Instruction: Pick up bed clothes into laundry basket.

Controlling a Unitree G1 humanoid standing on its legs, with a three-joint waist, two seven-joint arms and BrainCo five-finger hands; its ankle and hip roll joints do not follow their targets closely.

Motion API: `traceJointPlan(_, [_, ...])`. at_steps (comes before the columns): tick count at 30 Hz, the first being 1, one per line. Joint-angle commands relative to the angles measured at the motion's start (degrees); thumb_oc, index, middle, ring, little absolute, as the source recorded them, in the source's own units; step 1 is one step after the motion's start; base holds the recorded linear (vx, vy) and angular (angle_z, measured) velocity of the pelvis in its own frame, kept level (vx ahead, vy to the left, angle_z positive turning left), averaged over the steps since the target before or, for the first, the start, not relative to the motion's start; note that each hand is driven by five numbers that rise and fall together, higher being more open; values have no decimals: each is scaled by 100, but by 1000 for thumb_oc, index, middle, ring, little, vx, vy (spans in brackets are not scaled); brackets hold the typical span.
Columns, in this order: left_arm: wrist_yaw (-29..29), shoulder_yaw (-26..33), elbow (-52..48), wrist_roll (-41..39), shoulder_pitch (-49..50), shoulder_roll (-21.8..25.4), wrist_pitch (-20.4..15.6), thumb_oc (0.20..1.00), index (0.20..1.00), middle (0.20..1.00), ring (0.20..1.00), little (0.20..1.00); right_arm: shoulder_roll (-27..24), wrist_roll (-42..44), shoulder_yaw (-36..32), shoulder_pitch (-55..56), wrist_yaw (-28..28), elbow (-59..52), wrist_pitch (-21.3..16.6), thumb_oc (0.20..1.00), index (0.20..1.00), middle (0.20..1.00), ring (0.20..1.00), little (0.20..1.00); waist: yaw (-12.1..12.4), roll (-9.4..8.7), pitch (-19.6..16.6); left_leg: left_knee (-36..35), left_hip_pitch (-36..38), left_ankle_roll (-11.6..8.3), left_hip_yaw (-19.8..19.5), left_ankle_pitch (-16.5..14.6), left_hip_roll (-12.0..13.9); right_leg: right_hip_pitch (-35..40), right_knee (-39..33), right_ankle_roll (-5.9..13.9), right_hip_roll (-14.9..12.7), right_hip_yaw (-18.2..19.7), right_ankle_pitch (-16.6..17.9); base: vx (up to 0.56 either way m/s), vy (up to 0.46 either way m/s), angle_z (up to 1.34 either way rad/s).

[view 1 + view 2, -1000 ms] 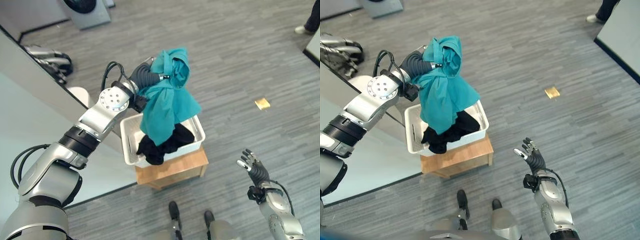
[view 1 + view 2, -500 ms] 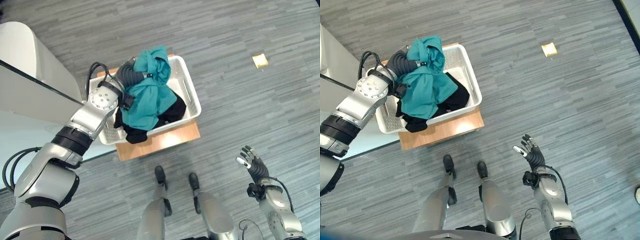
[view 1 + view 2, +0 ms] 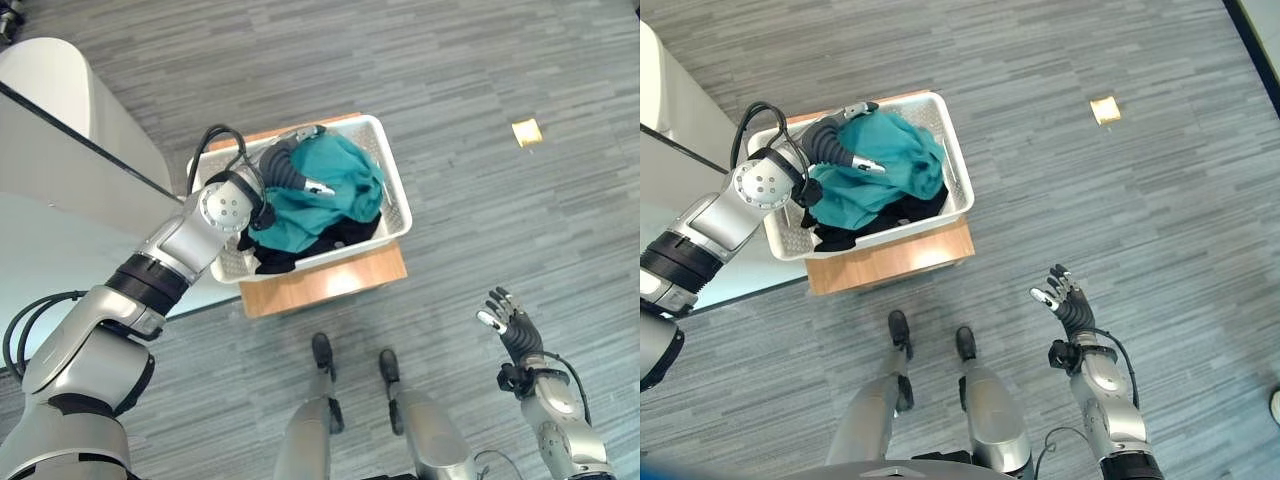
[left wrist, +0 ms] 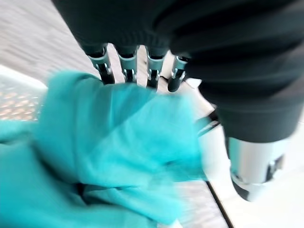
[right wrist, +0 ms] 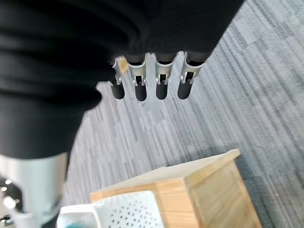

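Left hand (image 4: pixel 142 66) fingers reach straight over the teal cloth (image 3: pixel 325 190), gripping nothing, in the left wrist view. The eye views show that cloth lying in the white laundry basket (image 3: pixel 393 190) atop black clothes (image 3: pixel 275 262), on a wooden stand (image 3: pixel 330 280). Right hand (image 3: pixel 1065 298), at 5 o'clock, hangs open.

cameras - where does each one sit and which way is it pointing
Left eye view: on the head, looking down at the white basket on its wooden stand, left hand on the teal cloth.
Right eye view: beside it, same scene; right hand open over the floor.
Left wrist view: along the fingers onto the teal cloth.
Right wrist view: along straight fingers at floor and stand.
Shared: all views show the basket.
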Motion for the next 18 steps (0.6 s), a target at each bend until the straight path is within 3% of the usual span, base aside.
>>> traceJointPlan(1, [-91,381,-44,-23,145,154,-226,1000,1000,1000,1000,1000,-68,58,-283,315,83,-373,-263,1000,1000,1000,1000,1000,119,-47,-388,31,579,-171,-170,-857,-222,-228,-1090,385,-126,-257,816,2,-13,5])
traceJointPlan(6, [36,1588,-710,-696,1786,-12,-323,1000,1000,1000,1000,1000,-21,-18,-388,275,102,-451,-238,1000,1000,1000,1000,1000,291,5,-591,31,813,-168,-278,-910,-229,50,-1090,347,-133,-328,711,38,-6,9])
traceJointPlan(7, [228,2386,-951,-1193,2876,-579,-397,1000,1000,1000,1000,1000,50,-93,-470,215,96,-468,-181,1000,1000,1000,1000,1000,416,9,-711,31,973,-159,-338,-974,-236,233,-1090,318,-133,-368,629,58,-1,18])
traceJointPlan(9, [299,3012,-1114,-1587,3759,-1172,-432,1000,1000,1000,1000,1000,111,-160,-552,189,112,-445,-118,1000,1000,1000,1000,1000,501,11,-860,31,1096,-147,-393,-1008,-249,372,-1090,283,-128,-403,574,72,-13,18])
traceJointPlan(10, [304,3507,-1209,-1891,4545,-1694,-432,1000,1000,1000,1000,1000,136,-219,-659,169,81,-395,-78,1000,1000,1000,1000,1000,608,-15,-1001,31,1176,-136,-462,-999,-255,477,-1090,240,-140,-443,555,68,-24,33])
traceJointPlan(15, [343,4819,-1554,-2517,6273,-2853,-431,1000,1000,1000,1000,1000,248,-387,-1000,385,193,-218,155,1000,1000,1000,1000,1000,1005,-54,-1418,31,1548,-108,-723,-1064,-286,1031,-1090,122,-194,-740,390,30,-43,39])
traceJointPlan(18, [282,4940,-1540,-2743,6534,-3152,-396,1000,1000,1000,1000,1000,304,-390,-1008,499,241,-156,216,1000,1000,1000,1000,1000,1092,-47,-1463,31,1639,-102,-852,-1061,-316,1202,-1090,82,-228,-862,352,-2,-23,31])
